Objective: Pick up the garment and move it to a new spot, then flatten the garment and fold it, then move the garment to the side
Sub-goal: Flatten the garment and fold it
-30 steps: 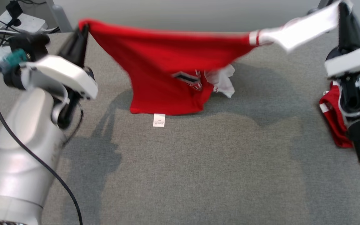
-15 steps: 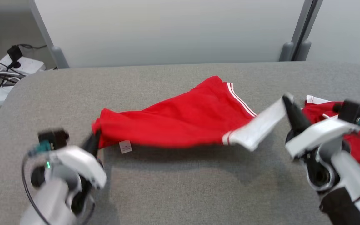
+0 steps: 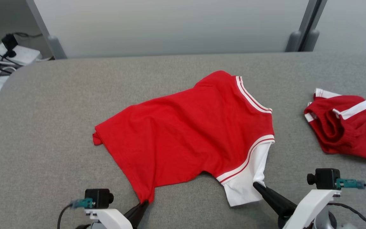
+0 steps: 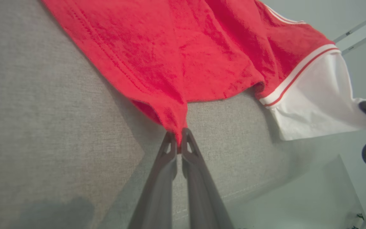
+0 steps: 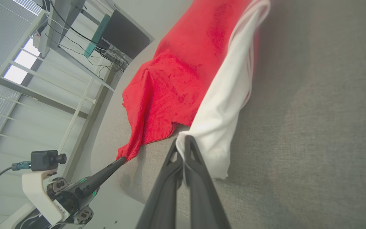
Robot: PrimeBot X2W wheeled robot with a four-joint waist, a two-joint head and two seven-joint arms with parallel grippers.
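Red garment [image 3: 189, 127] with a white sleeve [image 3: 246, 181] lay spread and wrinkled mid-table [image 3: 59, 95]. At seven o'clock the left gripper [image 3: 142, 206] was clamped on its red hem corner. At five o'clock the right gripper [image 3: 256, 186] was clamped on the sleeve edge. To flatten it well, both should probably draw gently apart, low over the cloth. The wrist views made each pinch plain. The head view added a second red garment [image 3: 345, 130] at three o'clock.

Dark fingers [image 3: 273, 198], wht mounts [image 3: 310, 203], blk cams [image 3: 324, 178], teal plugs [image 3: 348, 183]
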